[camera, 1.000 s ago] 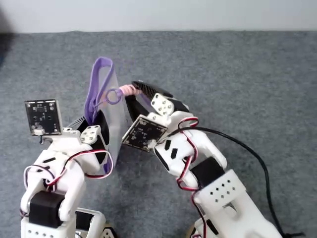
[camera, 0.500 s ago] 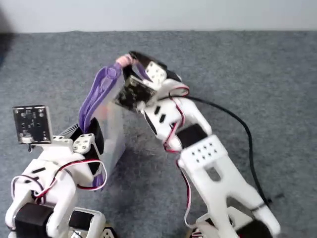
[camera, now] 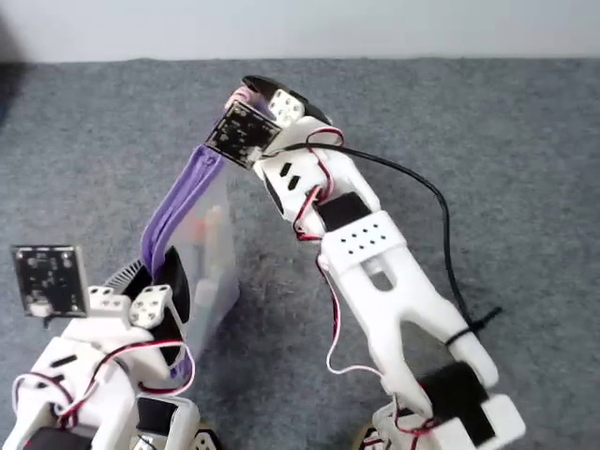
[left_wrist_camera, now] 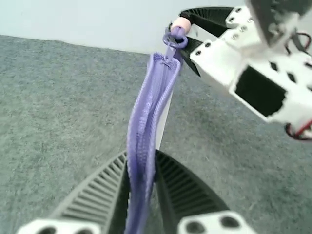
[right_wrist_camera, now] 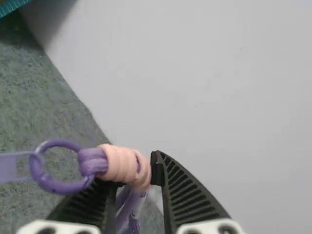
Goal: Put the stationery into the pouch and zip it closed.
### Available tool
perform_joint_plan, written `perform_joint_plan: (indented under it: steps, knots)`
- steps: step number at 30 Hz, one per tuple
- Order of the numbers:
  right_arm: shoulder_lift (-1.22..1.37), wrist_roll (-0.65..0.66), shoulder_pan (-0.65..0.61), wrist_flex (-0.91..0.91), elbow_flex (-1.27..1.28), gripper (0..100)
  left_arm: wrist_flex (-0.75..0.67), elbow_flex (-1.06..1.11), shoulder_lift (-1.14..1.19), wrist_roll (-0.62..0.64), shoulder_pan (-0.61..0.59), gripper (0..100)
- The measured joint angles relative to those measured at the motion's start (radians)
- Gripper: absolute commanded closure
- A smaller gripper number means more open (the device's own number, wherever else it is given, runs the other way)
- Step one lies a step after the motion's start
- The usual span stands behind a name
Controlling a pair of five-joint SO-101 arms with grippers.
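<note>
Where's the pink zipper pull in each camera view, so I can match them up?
High view: pink zipper pull near the top, left of centre, at the pouch's far end.
Left wrist view: the pull at the far tip of the purple zipper.
Right wrist view: the pull held in the right gripper, beside the purple ring.
Shared landmark: the purple zipper it hangs from.

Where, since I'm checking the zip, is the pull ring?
The pull ring is at the pouch's far end, on the pink cord in the right end effector.
</note>
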Motion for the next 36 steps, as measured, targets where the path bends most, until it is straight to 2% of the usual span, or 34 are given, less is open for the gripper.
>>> perform_joint_plan:
  steps: [2,5,8,13,15,23,36]
  knots:
    - [0.02,0.0,0.011,-0.009,-0.032,99.1,0.028,0.0,-0.023,0.0,-0.003,99]
    - [0.031,-0.003,0.124,-0.017,-0.046,99.1,0.037,-0.005,-0.071,0.003,-0.006,99]
    - [0.031,0.002,0.117,-0.017,-0.054,99.1,0.038,-0.003,-0.071,-0.006,-0.006,95]
    - [0.031,0.002,0.121,0.046,-0.054,99.1,0.015,0.015,-0.081,-0.077,-0.009,67]
    - [0.031,0.002,0.126,0.057,-0.054,99.1,0.009,0.012,-0.084,-0.083,-0.012,60]
    - [0.031,0.002,0.247,0.074,-0.054,99.1,0.006,0.012,-0.084,-0.089,-0.015,60]
    - [0.031,0.002,0.543,0.074,0.057,99.1,0.003,-0.011,-0.084,-0.058,-0.015,60]
